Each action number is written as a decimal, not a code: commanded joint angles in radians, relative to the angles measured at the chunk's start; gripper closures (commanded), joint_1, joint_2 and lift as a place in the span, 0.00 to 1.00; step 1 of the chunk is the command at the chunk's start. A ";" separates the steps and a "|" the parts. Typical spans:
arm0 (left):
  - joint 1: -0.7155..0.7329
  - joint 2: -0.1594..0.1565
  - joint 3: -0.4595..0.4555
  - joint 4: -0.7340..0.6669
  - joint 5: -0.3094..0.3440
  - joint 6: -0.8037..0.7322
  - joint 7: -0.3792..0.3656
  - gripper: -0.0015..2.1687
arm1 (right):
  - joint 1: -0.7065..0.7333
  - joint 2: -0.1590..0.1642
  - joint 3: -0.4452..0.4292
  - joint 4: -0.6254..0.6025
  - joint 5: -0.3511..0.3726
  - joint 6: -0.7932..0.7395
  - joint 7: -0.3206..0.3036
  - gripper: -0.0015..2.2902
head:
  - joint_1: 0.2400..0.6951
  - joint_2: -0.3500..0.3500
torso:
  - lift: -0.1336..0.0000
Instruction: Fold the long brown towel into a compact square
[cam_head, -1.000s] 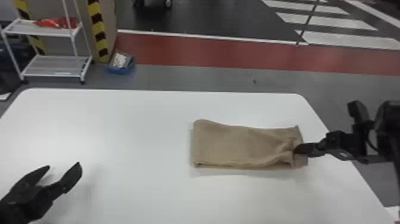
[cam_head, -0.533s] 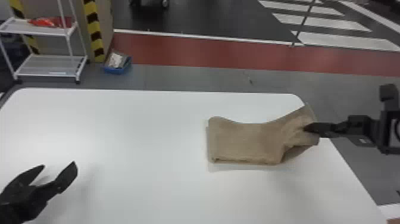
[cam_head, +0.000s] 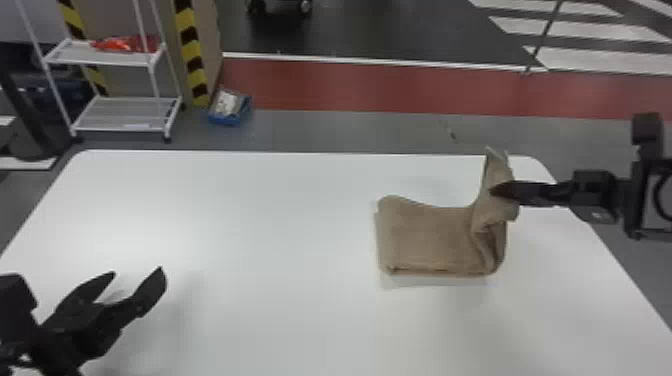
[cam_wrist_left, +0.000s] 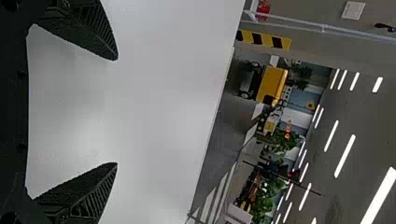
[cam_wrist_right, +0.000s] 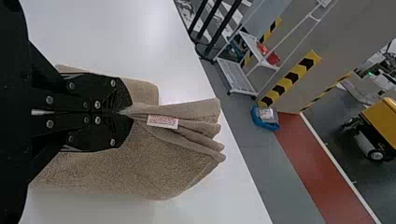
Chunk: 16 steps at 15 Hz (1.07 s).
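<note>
On the surface (cam_head: 280, 300), the towel (cam_head: 430, 240) looks light and floppy — right fingers (cam_head: 527, 193) closed on its bunched end, left fingers (cam_head: 151, 291) wide and empty — probably best gripped by layered corners.

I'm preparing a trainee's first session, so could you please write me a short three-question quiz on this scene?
1. Multiple choice: in the head view, at which end does the right gripper hold the brown towel?
(a) the left end
(b) the raised right end
(c) neither end, as it holds nothing
2. True or false: the left gripper has its fingers apart, with no cloth between them, over the white table.
3. Fill in the missing word: in the right wrist view, a small white ____ shows on the gathered cloth, just beyond the right gripper's fingertips.

Key: 1 b; 2 true; 3 tag.
</note>
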 joint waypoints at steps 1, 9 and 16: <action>-0.001 0.000 0.001 0.004 0.000 0.000 0.000 0.04 | -0.002 0.060 0.044 -0.006 0.009 0.005 0.000 0.55 | 1.00 0.41 | 0.10; -0.001 0.002 0.004 0.018 0.000 -0.012 -0.003 0.03 | 0.027 0.143 0.239 -0.009 0.081 0.005 -0.009 0.55 | 1.00 0.61 | 0.10; 0.008 0.002 0.006 0.015 0.001 -0.021 -0.005 0.03 | 0.038 0.195 0.226 0.023 0.109 0.005 -0.054 0.55 | 1.00 0.66 | 0.10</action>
